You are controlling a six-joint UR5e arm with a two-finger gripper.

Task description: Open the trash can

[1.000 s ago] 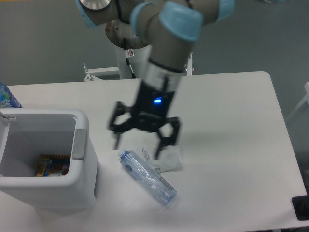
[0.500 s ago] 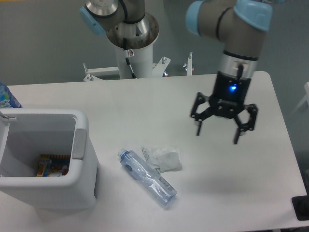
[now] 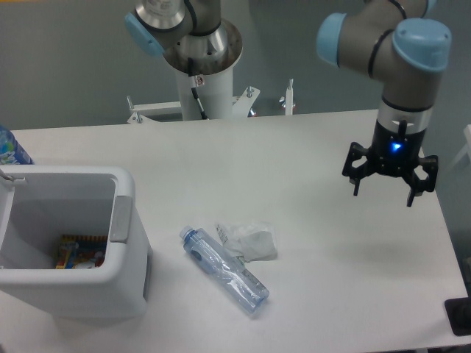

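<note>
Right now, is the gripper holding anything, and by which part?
Nothing is held. The gripper hangs with open, empty jaws over the table's right side, apart from the bottle and trash can.

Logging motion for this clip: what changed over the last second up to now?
The gripper, open and empty throughout, swung from above the bottle across to the table's right side. Nothing was grasped or released. The trash can, already open, the bottle and the crumpled wrapper stayed put.
</note>
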